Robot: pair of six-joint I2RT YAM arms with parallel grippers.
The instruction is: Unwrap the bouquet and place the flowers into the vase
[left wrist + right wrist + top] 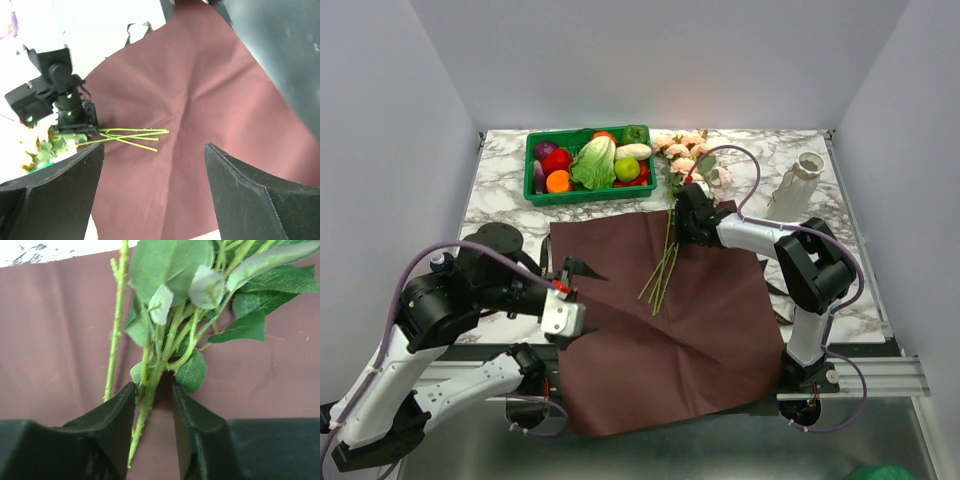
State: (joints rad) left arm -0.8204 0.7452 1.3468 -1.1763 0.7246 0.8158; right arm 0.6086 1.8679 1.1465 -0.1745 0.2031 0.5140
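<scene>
The bouquet lies unwrapped. Its dark red paper is spread flat on the table. The flowers rest with their peach-pink blooms beyond the paper's far edge and their green stems on the paper. My right gripper is low over the stems just below the leaves. Its jaws straddle a bundle of stems, with a gap still showing on one side. My left gripper hangs wide open over the paper's left part, holding nothing. The off-white vase stands at the far right.
A green tray of vegetables sits at the back left, right beside the blooms. One stem lies apart, left of the gripped bundle. The right arm's cable loops between the flowers and the vase. The paper overhangs the table's near edge.
</scene>
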